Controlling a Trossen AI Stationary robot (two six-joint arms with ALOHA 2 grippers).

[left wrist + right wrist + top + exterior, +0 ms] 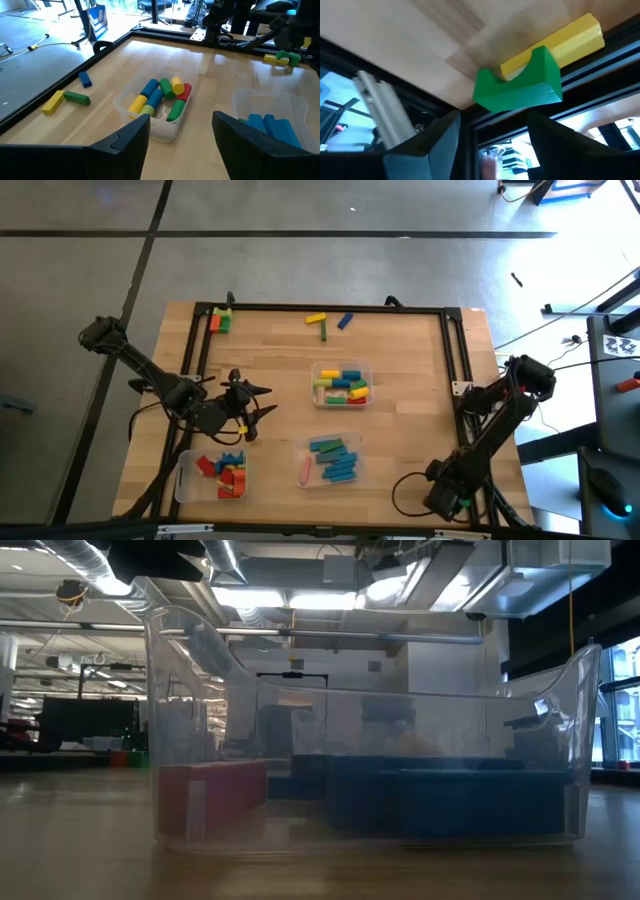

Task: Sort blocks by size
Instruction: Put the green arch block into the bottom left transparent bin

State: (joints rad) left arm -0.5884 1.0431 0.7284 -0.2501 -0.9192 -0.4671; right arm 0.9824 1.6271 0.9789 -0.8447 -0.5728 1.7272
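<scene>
My left gripper [180, 137] hovers open over the table's left middle, touching nothing. Ahead of it stands a clear tray [122, 106] of mixed round blocks [160, 97]. Beside that, a second tray [295, 102] holds blue blocks [272, 127]. My right gripper [492, 145] is open and tipped down at the table's right edge. Just ahead of its fingertips a green arch block [520, 87] stands against a yellow bar [560, 42] lying on the wood by the black frame. A yellow bar [316, 318], a green bar [324, 331] and a blue block [345, 321] lie loose near the far edge.
A third tray [185, 480] at the near left holds red and blue blocks. A small stack of blocks [220, 321] sits in the far left corner. A black frame rail [330, 308] runs round the table. Bare wood lies between the trays and the right rail.
</scene>
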